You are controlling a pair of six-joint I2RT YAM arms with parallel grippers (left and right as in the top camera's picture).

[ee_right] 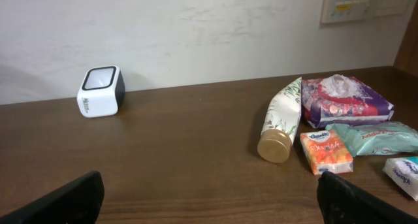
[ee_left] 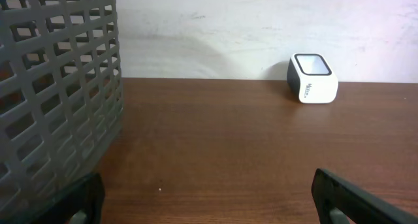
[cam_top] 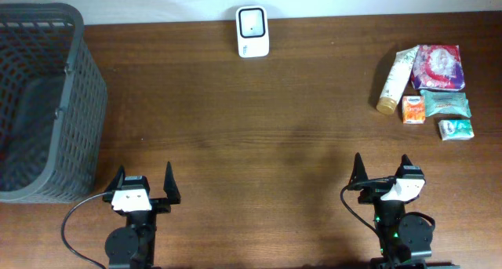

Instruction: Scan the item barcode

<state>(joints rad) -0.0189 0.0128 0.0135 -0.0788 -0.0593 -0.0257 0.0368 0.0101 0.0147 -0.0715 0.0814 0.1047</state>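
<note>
**Two robot grippers spread wide at the near edge of a table, with a barcode scanner and a few small goods beyond**

Seen from above, a brown wooden table [cam_top: 259, 128] runs up to a pale wall. The left gripper [cam_top: 144, 175] and the right gripper [cam_top: 382, 163] sit well apart at the near edge. Both point toward the wall, each with its two fingers spread wide and nothing between them.

A small white barcode scanner [cam_top: 252, 32] with a dark-framed pale window stands at the far edge, near the middle. A dark grey plastic basket [cam_top: 78, 89] with lattice walls fills the far left corner.

The items lie in a tight cluster at the far right:
- a cream tube [cam_top: 396, 81] with a gold cap, its cap end nearest the robot
- a purple and pink tissue pack [cam_top: 438, 67] just beside the tube
- a small orange packet [cam_top: 413, 109]
- a teal packet [cam_top: 445, 103] next to the orange one
- a smaller teal and white packet [cam_top: 456, 129] nearest the robot

No gripper touches any of them.
</note>
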